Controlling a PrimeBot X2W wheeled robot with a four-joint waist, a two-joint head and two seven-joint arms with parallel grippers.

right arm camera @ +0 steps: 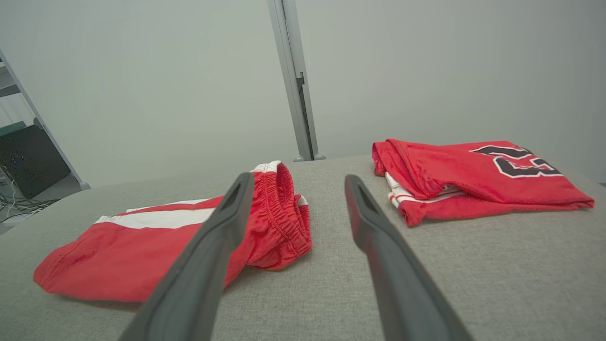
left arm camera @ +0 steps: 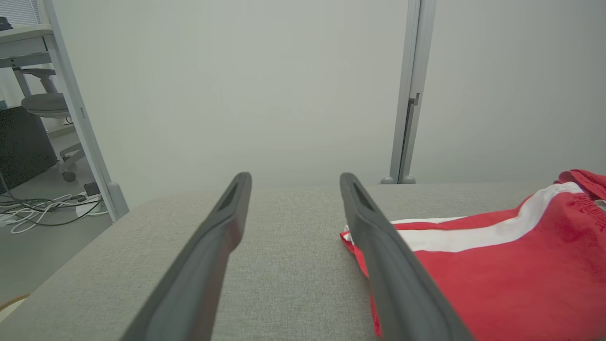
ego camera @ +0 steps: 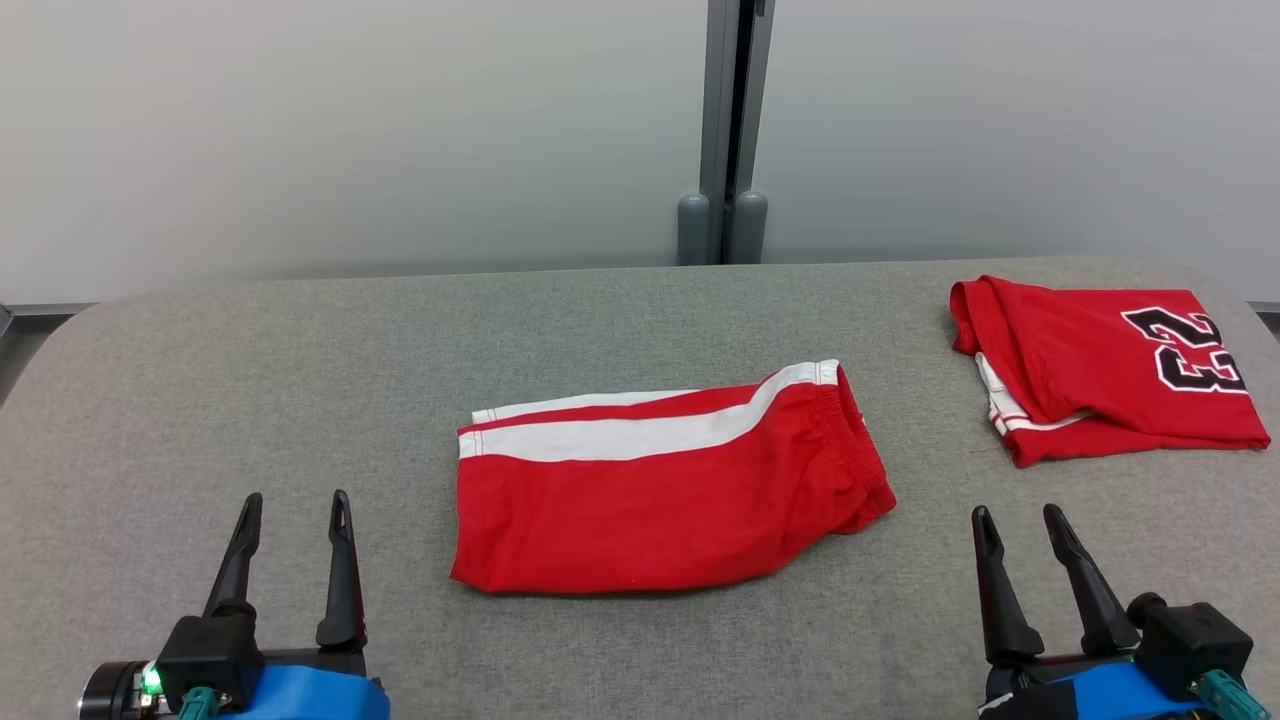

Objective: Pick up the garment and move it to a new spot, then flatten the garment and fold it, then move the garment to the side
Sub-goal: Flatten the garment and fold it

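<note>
Red shorts with a white side stripe lie folded flat in the middle of the grey table, elastic waistband to the right. The left wrist view has the red shorts at the right, and the right wrist view has the red shorts at the left. My left gripper rests open at the lower left, apart from the shorts' left edge, with nothing between its fingers. My right gripper stands open at the lower right, empty, a little right of the waistband.
A folded red jersey with the number 23 lies at the table's far right, also the red jersey in the right wrist view. The grey table has rounded corners. A pale wall with a grey post stands behind it.
</note>
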